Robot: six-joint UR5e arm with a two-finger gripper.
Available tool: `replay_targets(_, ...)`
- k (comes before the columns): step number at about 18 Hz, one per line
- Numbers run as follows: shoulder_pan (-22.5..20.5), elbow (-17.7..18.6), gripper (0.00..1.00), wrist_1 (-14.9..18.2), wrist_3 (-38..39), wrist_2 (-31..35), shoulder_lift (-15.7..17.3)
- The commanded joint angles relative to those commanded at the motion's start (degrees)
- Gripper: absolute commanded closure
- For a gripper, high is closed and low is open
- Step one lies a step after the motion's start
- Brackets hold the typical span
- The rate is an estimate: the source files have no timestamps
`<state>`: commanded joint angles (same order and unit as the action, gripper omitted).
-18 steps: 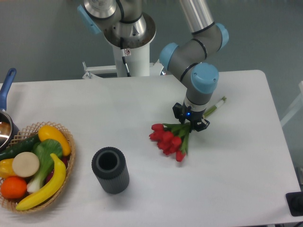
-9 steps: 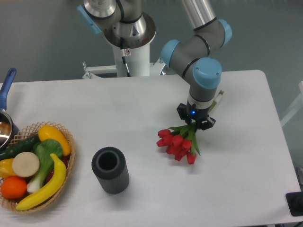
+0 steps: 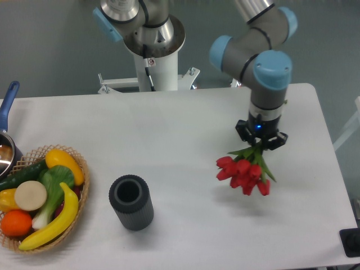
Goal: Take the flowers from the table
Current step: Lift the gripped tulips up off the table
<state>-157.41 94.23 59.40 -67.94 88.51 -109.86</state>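
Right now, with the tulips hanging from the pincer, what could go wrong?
1. The pincer grips the flowers only by the stems, with the red heads hanging below, so the bunch could slip or swing out.
2. A faint shadow on the table suggests the heads hang clear of it, but a sideways move may drag them if the bunch is lowered.
3. If the bunch is carried left, the dark ribbed cylinder stands in the way and could be knocked.
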Motion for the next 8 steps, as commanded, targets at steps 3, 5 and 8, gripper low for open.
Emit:
replay_targets(3,0.3,-1.2,1.0,0.4,0.1,0.0,-0.4)
replay_targets(5,0.3,-1.3,1.0,0.4,0.4,0.0,-0.4)
replay_targets(8,0.4,-2.3,1.0,1.8,1.0,0.1,-0.4)
